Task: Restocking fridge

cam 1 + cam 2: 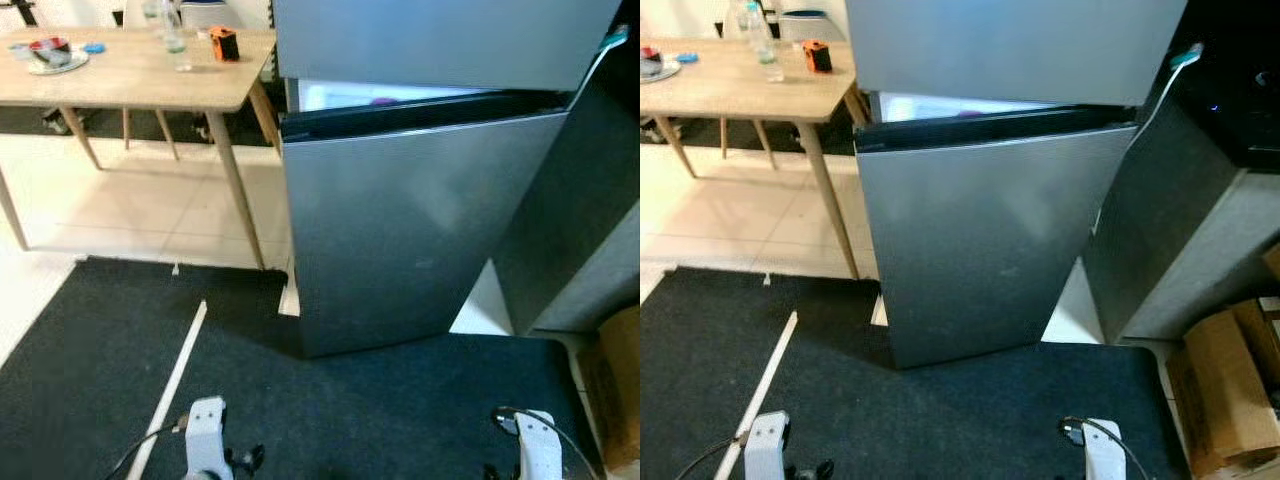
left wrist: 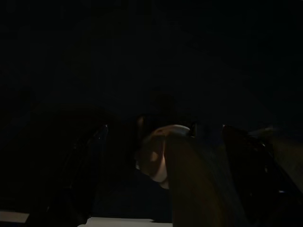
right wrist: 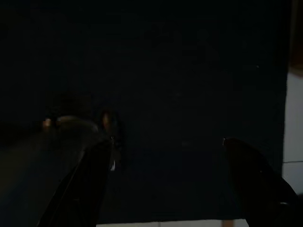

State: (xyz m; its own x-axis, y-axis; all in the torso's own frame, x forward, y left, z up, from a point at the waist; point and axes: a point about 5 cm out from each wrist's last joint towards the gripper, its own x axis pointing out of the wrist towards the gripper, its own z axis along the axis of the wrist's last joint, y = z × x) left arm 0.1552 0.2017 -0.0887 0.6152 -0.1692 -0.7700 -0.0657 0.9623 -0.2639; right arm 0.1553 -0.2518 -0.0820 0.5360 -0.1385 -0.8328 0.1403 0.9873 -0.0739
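Both grippers moving, right gripper [image 3: 163, 179] fingers spread apart, empty; left gripper [image 2: 163, 179] unclear.

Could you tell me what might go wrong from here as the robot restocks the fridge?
1. The lower fridge door stands ajar and swung outward; walking forward, the robot might bump it.
2. The bottle and the orange object sit near the wooden table edge nearest the fridge; a careless reach could knock them off.
3. The white strip on the black mat may catch a foot.
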